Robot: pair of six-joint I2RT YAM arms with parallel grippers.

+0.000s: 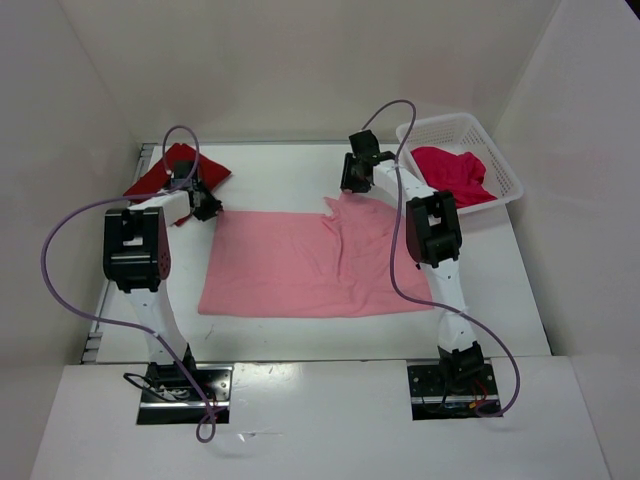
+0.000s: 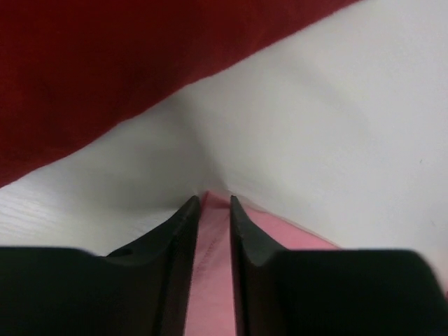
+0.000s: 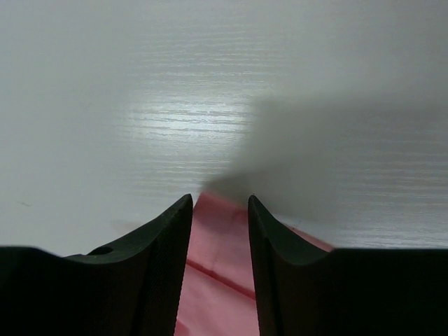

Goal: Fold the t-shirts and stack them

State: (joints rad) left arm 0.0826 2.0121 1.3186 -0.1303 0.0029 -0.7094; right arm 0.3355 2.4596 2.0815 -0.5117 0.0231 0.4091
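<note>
A light pink t-shirt [image 1: 310, 265] lies spread flat in the middle of the table. My left gripper [image 1: 207, 207] is low over its back left corner. In the left wrist view the gripper [image 2: 212, 201] stands narrowly open, with the pink cloth [image 2: 210, 280] in the gap. My right gripper [image 1: 352, 180] is at the shirt's back right corner. Its wrist view shows it [image 3: 220, 199] open over the pink hem [image 3: 217, 280]. A dark red t-shirt [image 1: 160, 175] lies folded at the back left, just beyond the left gripper [image 2: 105, 63]. A magenta t-shirt [image 1: 455, 175] sits crumpled in the basket.
The white lattice basket [image 1: 505, 165] stands at the back right corner, close to the right arm. White walls enclose the table on the left, back and right. Bare white tabletop [image 1: 270, 175] lies between the two grippers at the back.
</note>
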